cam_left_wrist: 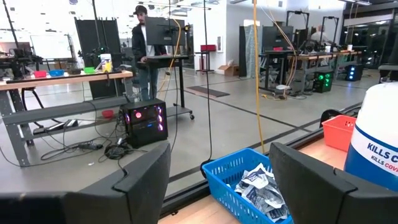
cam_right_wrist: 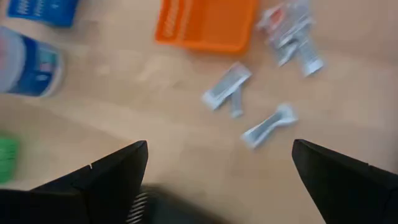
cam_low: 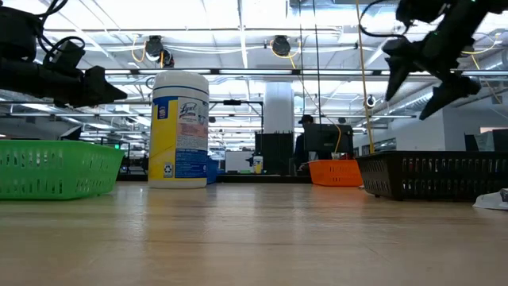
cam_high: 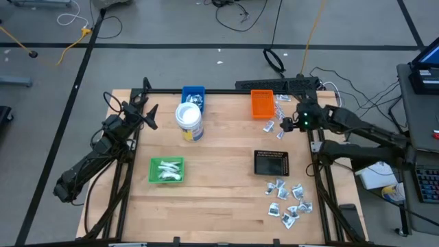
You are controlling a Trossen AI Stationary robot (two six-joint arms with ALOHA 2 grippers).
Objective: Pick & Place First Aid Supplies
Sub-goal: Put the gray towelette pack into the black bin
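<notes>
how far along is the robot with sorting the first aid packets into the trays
Partly done. The green tray and blue tray already hold packets. Nothing is in hand: the right hand hangs open above loose packets beside the orange tray, and the left hand waits open near the blue tray. Left: those packets and a bigger pile by the black tray.

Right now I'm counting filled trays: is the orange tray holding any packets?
No: in the high view the orange tray looks bare inside, and the packets lie beside it on the table.
</notes>
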